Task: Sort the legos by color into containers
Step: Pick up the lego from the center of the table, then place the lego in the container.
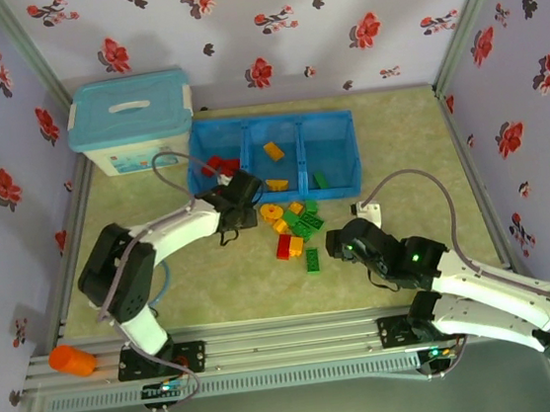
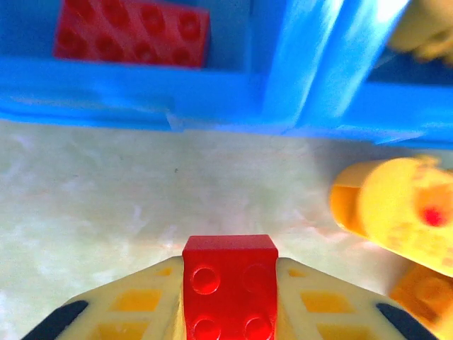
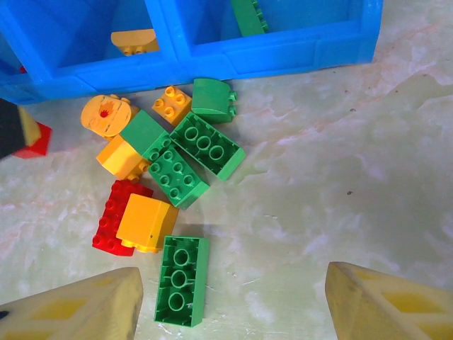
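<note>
The left gripper [image 1: 237, 198] is clenched on a red brick [image 2: 230, 287] just in front of the blue tray [image 2: 141, 92], so raise it clear of the tray's near wall before moving over the compartment holding red; the right gripper [image 3: 233, 283] hangs open.
</note>
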